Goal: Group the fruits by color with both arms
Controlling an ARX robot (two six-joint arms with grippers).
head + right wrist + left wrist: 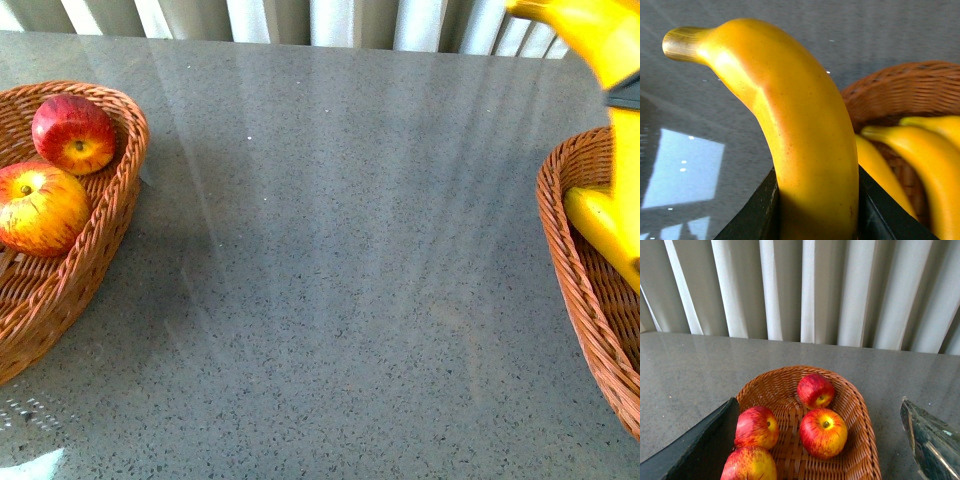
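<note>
My right gripper (817,200) is shut on a yellow banana (800,140) with a brown tip, held upright beside the right wicker basket (900,90). Other bananas (925,160) lie in that basket. In the front view the held banana (590,35) hangs at the top right, above the right basket (565,250) and a banana (600,225) in it. My left gripper (818,407) is open and empty above the left basket (860,440), which holds several red apples (823,432). The front view shows two of the apples (73,133) in the left basket (110,220).
A grey speckled table (340,280) stretches between the two baskets. Pale vertical blinds (805,290) stand behind the table's far edge. Only a dark sliver of the right gripper shows in the front view, and the left arm is out of it.
</note>
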